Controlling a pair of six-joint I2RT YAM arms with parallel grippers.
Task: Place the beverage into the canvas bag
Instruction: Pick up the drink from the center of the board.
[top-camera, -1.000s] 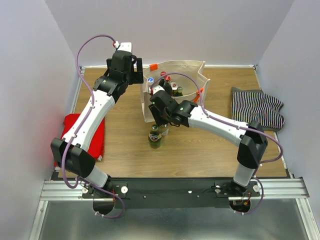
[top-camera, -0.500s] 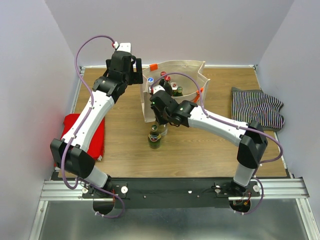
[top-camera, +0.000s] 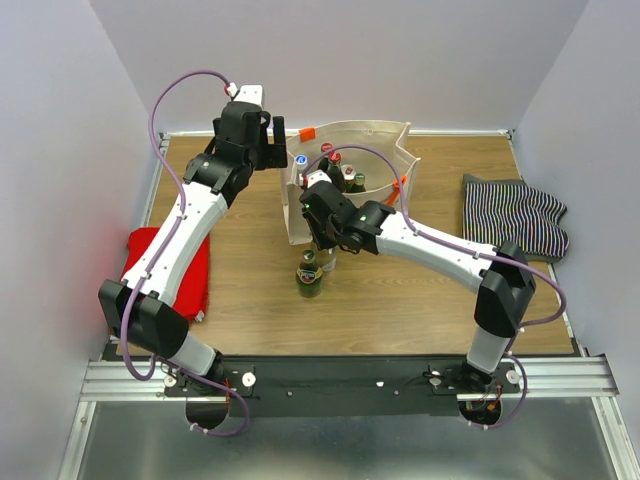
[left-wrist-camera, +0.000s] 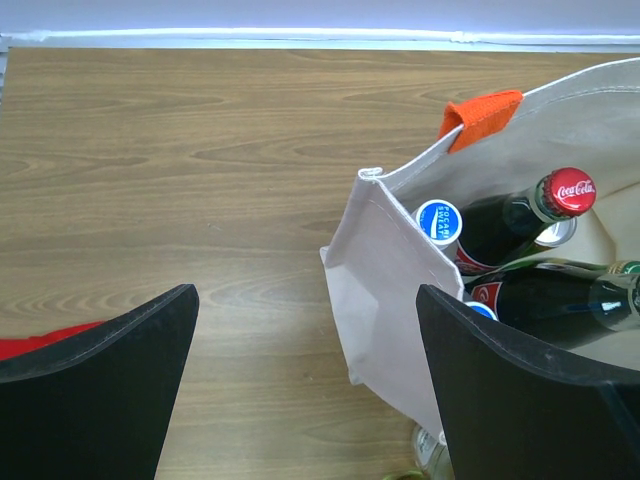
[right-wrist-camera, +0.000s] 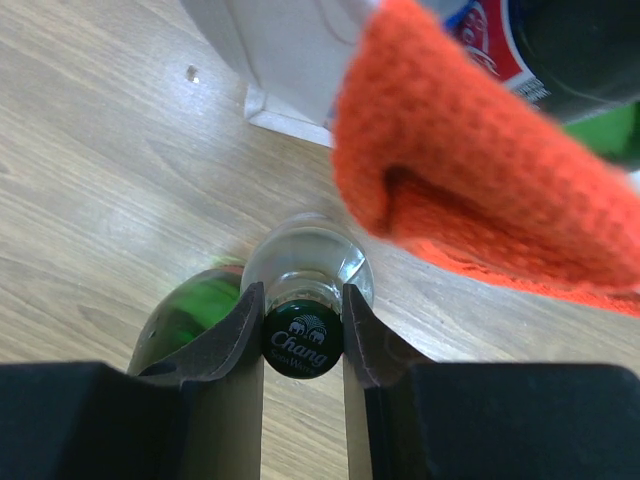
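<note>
As right gripper clasps the Chang-capped bottle beside an orange handle, left gripper gapes.

Bright, even light throughout, shadows soft (the orange handle close to the right wrist lens is blurred).

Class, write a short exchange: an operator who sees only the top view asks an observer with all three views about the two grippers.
Operator: Does the right gripper have the bottle?
Observer: Its fingers press both sides of the cap, which reads Chang.
Operator: What is the left gripper doing at the bag?
Observer: It is open, with nothing between its fingers.
</note>
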